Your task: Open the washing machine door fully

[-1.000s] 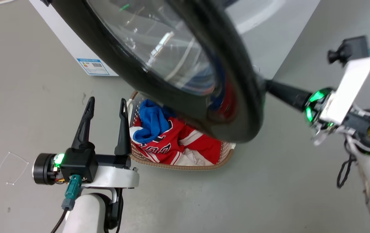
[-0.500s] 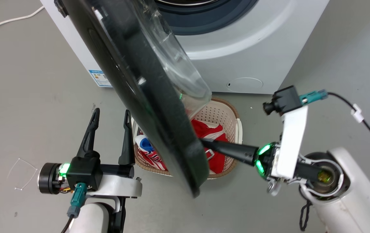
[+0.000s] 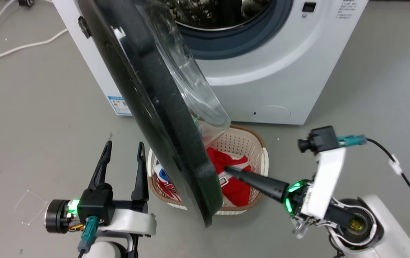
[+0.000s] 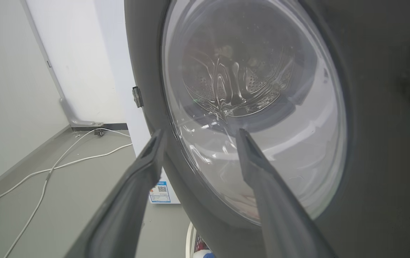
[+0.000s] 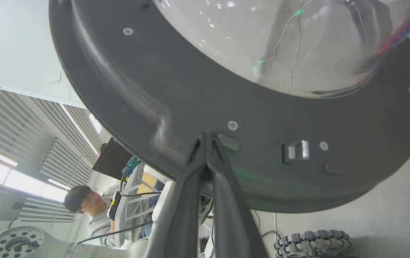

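A: Where was the washing machine door (image 3: 144,104)?
B: Swung out before the washing machine (image 3: 273,79), hinged on its left. Basket (image 3: 265,157) on the floor (image 3: 43,122), under the door's free edge.
A: Claws?
B: Left claw (image 3: 125,143) left of the door, apart. Right claw (image 3: 227,168) right of it, tips just short of the inner rim.

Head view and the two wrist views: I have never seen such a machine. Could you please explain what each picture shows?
This is a wheeled robot with two arms, each ending in a gripper with two dark fingers. The head view looks down from its head: a white washing machine, its round door partly open, and a laundry basket of red clothes on the floor. The left wrist view looks along the left gripper: open, holding nothing, facing the door's outer glass. The right wrist view looks along the right gripper: fingers shut together, tips just short of the door's inner rim.
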Motion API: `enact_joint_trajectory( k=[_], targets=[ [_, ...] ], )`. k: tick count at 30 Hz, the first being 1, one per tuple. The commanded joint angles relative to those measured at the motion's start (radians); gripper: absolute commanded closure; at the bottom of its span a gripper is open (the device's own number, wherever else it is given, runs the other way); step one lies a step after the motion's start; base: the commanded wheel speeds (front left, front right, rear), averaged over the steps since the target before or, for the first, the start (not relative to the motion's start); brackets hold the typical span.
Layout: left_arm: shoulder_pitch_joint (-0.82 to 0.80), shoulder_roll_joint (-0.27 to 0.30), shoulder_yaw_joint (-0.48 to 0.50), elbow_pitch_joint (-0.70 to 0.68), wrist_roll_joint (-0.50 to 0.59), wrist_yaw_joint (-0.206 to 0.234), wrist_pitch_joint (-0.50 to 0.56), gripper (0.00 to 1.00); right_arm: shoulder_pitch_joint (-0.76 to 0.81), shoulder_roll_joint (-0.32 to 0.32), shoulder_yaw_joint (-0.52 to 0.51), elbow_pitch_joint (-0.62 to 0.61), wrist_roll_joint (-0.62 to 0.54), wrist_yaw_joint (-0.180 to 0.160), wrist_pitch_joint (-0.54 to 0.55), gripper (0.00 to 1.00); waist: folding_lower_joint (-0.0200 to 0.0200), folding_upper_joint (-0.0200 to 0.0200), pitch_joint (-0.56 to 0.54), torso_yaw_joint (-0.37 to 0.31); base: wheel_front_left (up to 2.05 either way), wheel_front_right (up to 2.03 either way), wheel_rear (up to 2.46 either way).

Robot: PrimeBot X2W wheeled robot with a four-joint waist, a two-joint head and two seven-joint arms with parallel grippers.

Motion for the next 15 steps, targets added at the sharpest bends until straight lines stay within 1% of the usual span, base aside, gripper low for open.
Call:
enact_joint_trajectory(
  k=[1,7,12,15],
  targets=[
    [0.013,-0.002,0.004,0.002,0.002,0.003,-0.003,0.0,0.023,0.002,-0.015,-0.006,-0.006,0.003,-0.024,1.0,0.0001,-0.0001,-0.023,-0.004,0.0,0.0,0.0],
    [0.06,-0.002,0.013,0.006,0.009,0.004,-0.003,0.0,0.09,0.015,-0.125,-0.014,-0.039,0.003,-0.204,1.0,0.0001,-0.0001,-0.08,-0.023,0.0,0.0,0.0],
    [0.094,-0.002,0.013,0.009,0.008,0.005,-0.003,0.0,0.157,0.027,-0.213,-0.02,-0.082,0.003,-0.379,1.0,0.0001,-0.0001,-0.127,-0.032,0.0,0.0,0.0],
    [0.115,-0.002,0.014,0.01,0.009,0.007,-0.003,0.0,0.198,0.016,-0.248,-0.029,-0.136,0.003,-0.486,1.0,0.0001,-0.0001,-0.155,-0.038,0.0,0.0,0.0]
  ],
)
